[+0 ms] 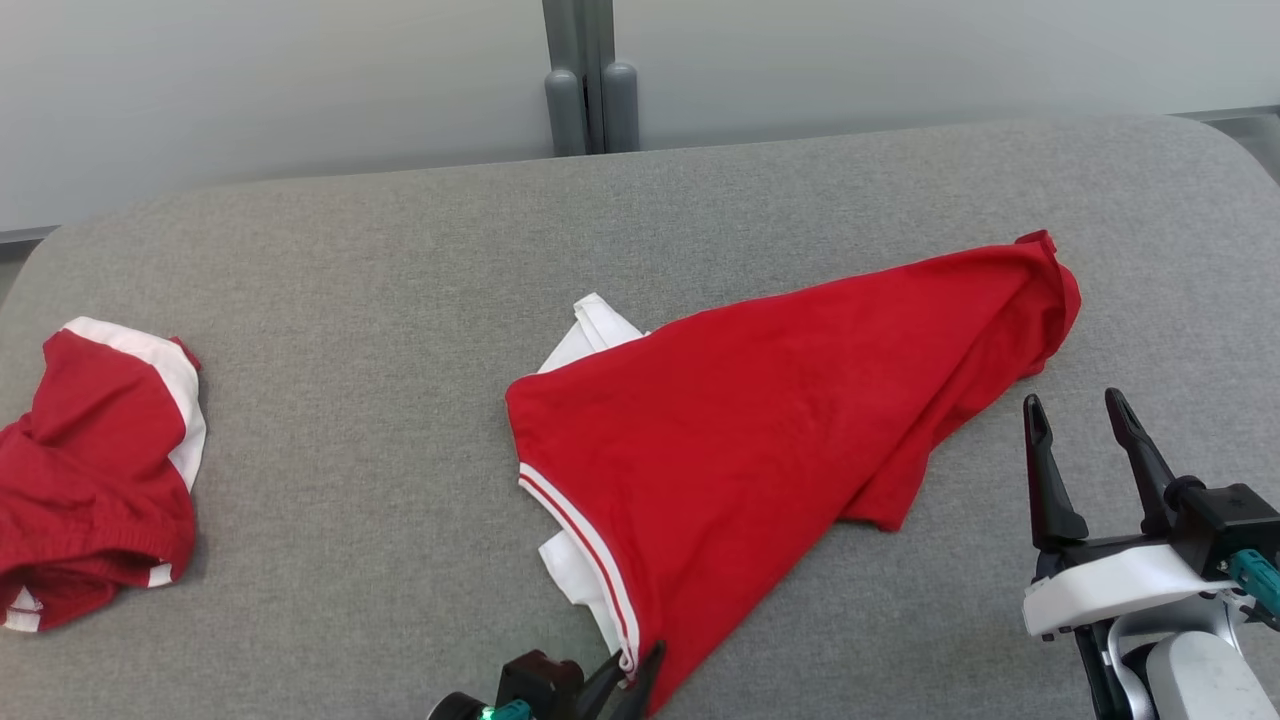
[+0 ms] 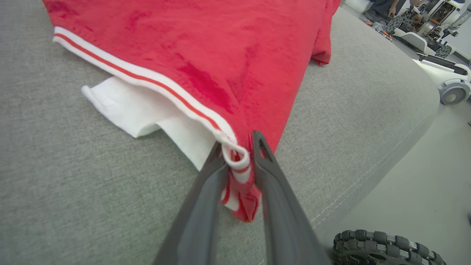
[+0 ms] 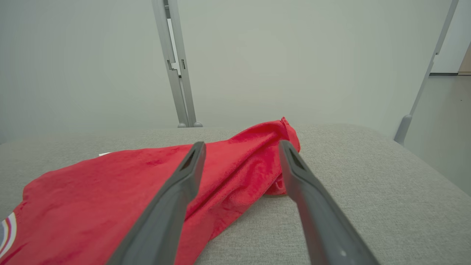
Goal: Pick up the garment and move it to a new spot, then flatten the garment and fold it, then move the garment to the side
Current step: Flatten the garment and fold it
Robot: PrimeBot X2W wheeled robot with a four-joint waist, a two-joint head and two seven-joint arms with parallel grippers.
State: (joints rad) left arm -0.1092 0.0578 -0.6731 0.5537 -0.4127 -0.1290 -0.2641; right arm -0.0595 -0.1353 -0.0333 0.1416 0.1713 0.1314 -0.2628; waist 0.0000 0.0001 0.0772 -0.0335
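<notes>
Head view: a red garment of soft knit fabric is laid across the middle and right of a grey upholstered surface, which has a coarse woven texture and rounded corners. The garment is spread in a rough triangle that tapers to a bunched, rolled end at the far right. One edge is finished with a white band carrying a thin red stripe, and plain white fabric is exposed beneath it at two places. The near corner of that band is gripped by the left gripper. In the left wrist view it is seen rolled into a small loop and pinched between both dark fingers. The gripper's body is cut off by the bottom edge of the head view. The right gripper is held with its jaws spread wide, near the garment's right flank and apart from it. A second red garment with white panels is crumpled at the left edge and partly cropped. The type of the main garment cannot be determined, as it is folded over itself. A grey post is noted behind the surface. A studded black wheel is partly cropped at the bottom of the left wrist view.
</notes>
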